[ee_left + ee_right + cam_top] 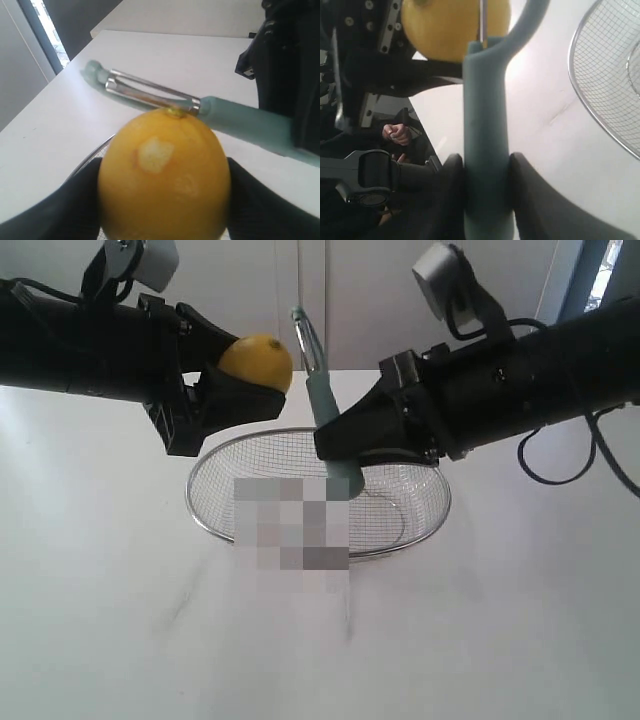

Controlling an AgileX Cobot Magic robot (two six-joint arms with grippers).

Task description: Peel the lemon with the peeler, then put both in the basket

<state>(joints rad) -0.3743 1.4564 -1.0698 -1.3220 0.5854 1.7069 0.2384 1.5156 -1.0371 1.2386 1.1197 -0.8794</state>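
My left gripper is shut on the yellow lemon, held in the air above the far left rim of the wire basket. In the left wrist view the lemon fills the space between both black fingers and shows a small pale peeled patch. My right gripper is shut on the teal handle of the peeler, which stands nearly upright. Its metal blade is close to the lemon's tip. The right wrist view shows the handle clamped between the fingers, with the lemon beyond.
The basket sits on a white table under both arms. A blurred patch covers the basket's front. A person's hand and dark equipment lie beyond the table edge in the right wrist view.
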